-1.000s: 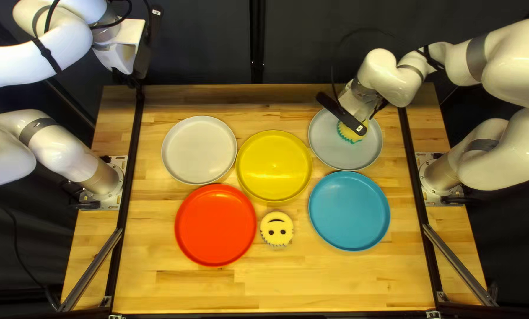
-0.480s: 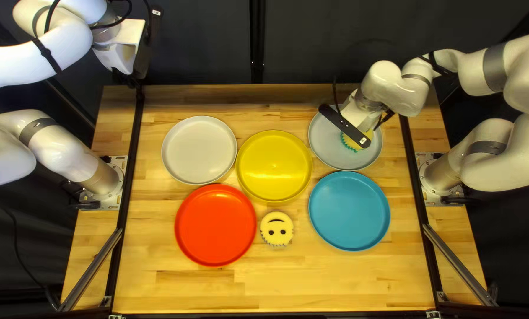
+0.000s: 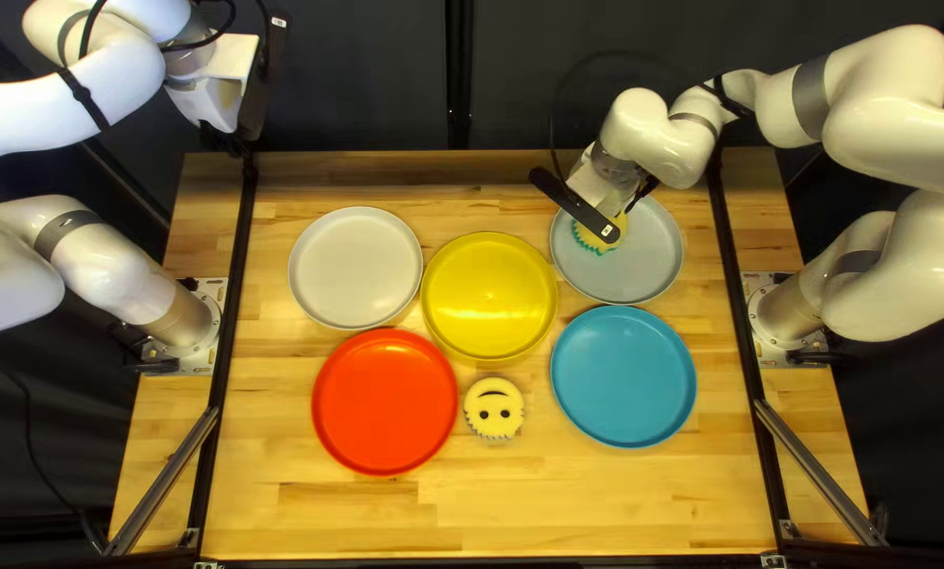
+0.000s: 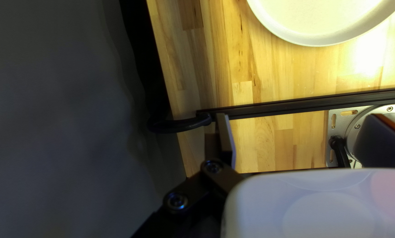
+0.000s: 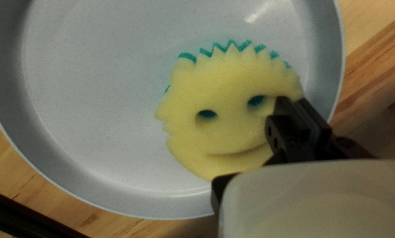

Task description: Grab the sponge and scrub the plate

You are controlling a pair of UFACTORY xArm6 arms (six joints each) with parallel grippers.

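One round yellow smiley-face sponge [image 3: 493, 409] lies on the wooden table [image 3: 472, 506] between a round red plate [image 3: 384, 400] and a round blue plate [image 3: 623, 376]. Beyond, a yellow plate [image 3: 490, 295] sits between a white plate [image 3: 355, 267] and a pale grey plate [image 3: 646, 263], where the right jaws [image 3: 614, 207] clench a yellow, teal-backed smiley sponge [image 3: 593, 238]. Near the far left corner, the left jaws [image 3: 238, 148] are parted, released.

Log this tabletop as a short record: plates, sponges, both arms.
Plates: white, yellow, red, blue, gray
Scrub sponge in use: yellow smiley, teal underside, within the gray plate
Spare smiley sponge: on the table, between red and blue plates
Right claw: at the first sponge's edge
Left arm: away from the plates
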